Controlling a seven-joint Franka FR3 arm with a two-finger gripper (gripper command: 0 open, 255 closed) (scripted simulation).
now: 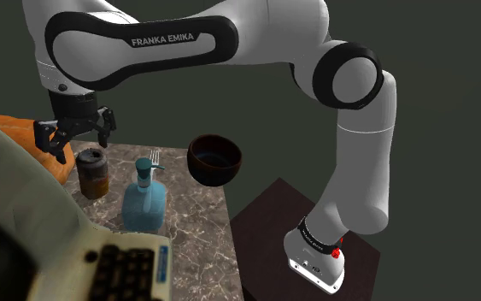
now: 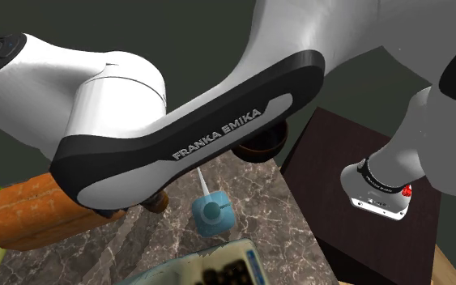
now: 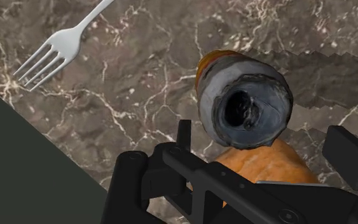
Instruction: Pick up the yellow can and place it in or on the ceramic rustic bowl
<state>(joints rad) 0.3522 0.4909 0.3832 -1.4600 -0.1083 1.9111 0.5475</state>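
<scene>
While the jaws hang apart, above the can [image 1: 93, 171] and a little off toward the carrots [image 2: 23, 212], nothing is held. The can stands upright on the tabletop [image 1: 197, 215], near the bottle [image 1: 144, 198], apart from the bowl [image 1: 214, 159]. Best to centre over its rim, drop straight, and close low on the body. In the second exterior view the arm covers the can and most of the bowl.

Marble tabletop [image 1: 194, 215]: can [image 1: 93, 172], bottle [image 1: 144, 202], fork [image 1: 154, 158], bowl [image 1: 214, 160]
</scene>
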